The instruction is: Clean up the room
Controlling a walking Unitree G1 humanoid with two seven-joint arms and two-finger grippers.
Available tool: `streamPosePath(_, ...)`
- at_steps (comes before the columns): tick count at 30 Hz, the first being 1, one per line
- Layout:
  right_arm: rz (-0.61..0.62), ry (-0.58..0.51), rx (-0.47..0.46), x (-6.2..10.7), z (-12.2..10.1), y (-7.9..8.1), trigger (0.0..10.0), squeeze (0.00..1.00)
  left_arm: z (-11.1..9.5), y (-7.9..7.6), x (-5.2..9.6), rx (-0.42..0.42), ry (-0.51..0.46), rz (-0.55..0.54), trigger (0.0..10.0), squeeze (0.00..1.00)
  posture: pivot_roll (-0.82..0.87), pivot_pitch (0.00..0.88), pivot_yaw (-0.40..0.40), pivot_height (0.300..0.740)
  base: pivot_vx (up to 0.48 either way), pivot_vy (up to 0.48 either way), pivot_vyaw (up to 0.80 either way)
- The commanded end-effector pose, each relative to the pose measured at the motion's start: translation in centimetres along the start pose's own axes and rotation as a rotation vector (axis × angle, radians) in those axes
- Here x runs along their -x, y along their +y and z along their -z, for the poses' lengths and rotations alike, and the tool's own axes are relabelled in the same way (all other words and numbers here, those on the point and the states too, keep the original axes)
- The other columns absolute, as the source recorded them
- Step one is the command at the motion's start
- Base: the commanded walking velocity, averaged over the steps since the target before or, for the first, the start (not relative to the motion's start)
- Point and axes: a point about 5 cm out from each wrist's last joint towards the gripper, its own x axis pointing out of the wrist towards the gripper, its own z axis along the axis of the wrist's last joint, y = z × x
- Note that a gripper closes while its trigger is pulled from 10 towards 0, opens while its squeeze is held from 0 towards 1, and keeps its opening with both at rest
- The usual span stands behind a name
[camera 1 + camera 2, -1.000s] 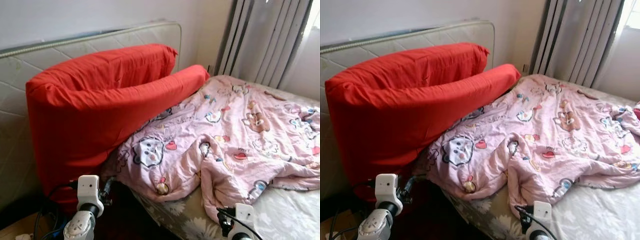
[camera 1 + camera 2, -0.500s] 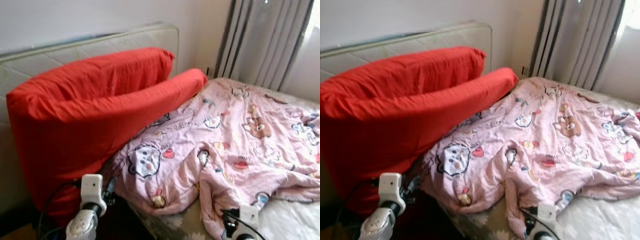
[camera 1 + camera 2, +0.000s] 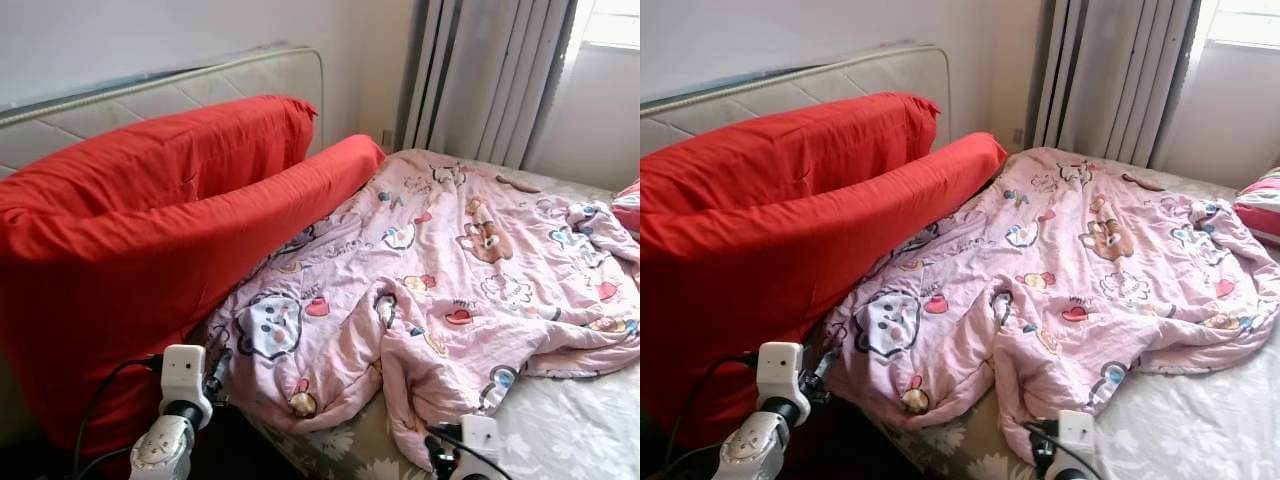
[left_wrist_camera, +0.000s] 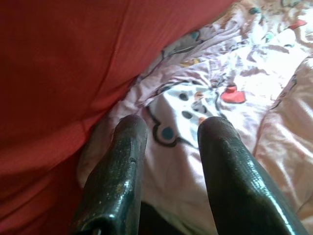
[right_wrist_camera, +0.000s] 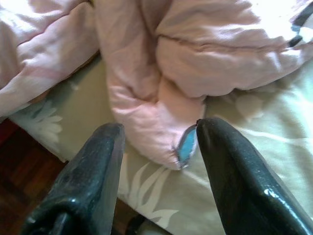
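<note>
Right wrist view: pink quilt (image 5: 161,98) just beyond right gripper (image 5: 156,132)

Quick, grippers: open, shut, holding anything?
Left gripper: open, empty, over the quilt.
Right gripper: open, empty, at the quilt's corner.

Both head eyes look down toward twelve o'clock over the bed (image 3: 560,430); each wrist camera hovers close above the pink quilt (image 3: 450,270).

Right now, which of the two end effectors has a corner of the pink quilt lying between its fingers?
The right end effector: a folded corner of the pink quilt lies between its open fingers. The left end effector points at the cartoon-face patch beside the red cushion.
</note>
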Motion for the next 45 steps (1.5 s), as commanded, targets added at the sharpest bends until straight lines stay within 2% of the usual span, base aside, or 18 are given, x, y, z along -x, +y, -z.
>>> streamPosePath(1, -0.014, -0.012, 0.009, -0.3, -0.7, 0.3, 10.0, 0.0, -0.1, 0.3, 0.1, -0.009, 0.005, -0.003, 10.0, 0.0, 0.0, 0.07, 0.005, 0.632, 0.0, 0.0, 0.0)
streamPosePath(4, -0.019, -0.013, 0.019, -0.3, -0.7, 0.4, 10.0, 0.0, -0.3, 0.1, 0.0, -0.013, 0.001, 0.005, 10.0, 0.0, 0.01, 0.088, 0.009, 0.612, 0.0, 0.0, 0.0)
streamPosePath(13, -0.01, -0.088, 0.002, -0.9, -2.8, 0.9, 10.0, 0.0, -1.1, 0.0, -0.3, -0.021, -0.016, 0.024, 10.0, 0.0, 0.02, 0.135, 0.025, 0.612, 0.0, 0.0, 0.0)
streamPosePath(21, 0.006, -0.131, 0.02, -1.5, -4.7, 1.5, 10.0, 0.0, -1.5, 0.8, -0.1, -0.033, -0.02, 0.011, 10.0, 0.0, 0.05, 0.145, 0.029, 0.612, 0.0, 0.0, 0.0)
streamPosePath(24, 0.006, -0.129, 0.017, -1.6, -4.8, 1.6, 10.0, 0.0, -1.6, 0.8, -0.2, -0.033, -0.021, 0.011, 10.0, 0.0, 0.04, 0.144, 0.03, 0.612, 0.0, 0.0, 0.0)
streamPosePath(28, 0.014, -0.143, 0.004, -1.5, -4.7, 1.3, 10.0, 0.0, -1.6, 0.4, -0.3, -0.031, -0.02, 0.019, 10.0, 0.0, 0.04, 0.145, 0.032, 0.588, 0.0, 0.0, 0.0)
streamPosePath(36, 0.021, -0.134, 0.011, -1.4, -4.4, 1.1, 10.0, 0.0, -1.8, 0.3, -0.3, -0.028, -0.023, 0.017, 10.0, 0.0, 0.04, 0.159, 0.023, 0.588, 0.0, 0.0, 0.0)
streamPosePath(37, 0.014, -0.135, 0.002, -1.4, -4.5, 1.1, 10.0, 0.23, -1.8, 0.4, -0.3, -0.028, -0.022, 0.014, 10.0, 0.0, 0.04, 0.162, 0.023, 0.588, 0.0, 0.0, 0.0)
streamPosePath(38, 0.014, -0.135, 0.002, -1.4, -4.5, 1.1, 10.0, 0.23, -1.8, 0.4, -0.3, -0.028, -0.022, 0.014, 10.0, 0.0, 0.04, 0.162, 0.023, 0.588, 0.0, 0.0, 0.0)
streamPosePath(39, 0.011, -0.137, -0.003, -1.4, -4.5, 1.2, 10.0, 0.91, -1.8, 0.4, -0.2, -0.028, -0.021, 0.013, 10.0, 0.0, 0.05, 0.166, 0.022, 0.588, 0.0, 0.0, 0.0)
streamPosePath(40, 0.007, -0.136, -0.004, -1.4, -4.5, 1.2, 10.0, 1.0, -1.7, 0.4, -0.2, -0.028, -0.019, 0.014, 10.0, 0.0, 0.05, 0.166, 0.022, 0.588, 0.0, 0.0, 0.0)
streamPosePath(45, -0.001, -0.137, 0.008, -1.5, -4.8, 1.6, 10.0, 1.0, -1.8, 0.4, 0.1, -0.03, -0.018, 0.015, 10.0, 0.0, 0.06, 0.19, 0.027, 0.588, 0.0, 0.0, 0.0)
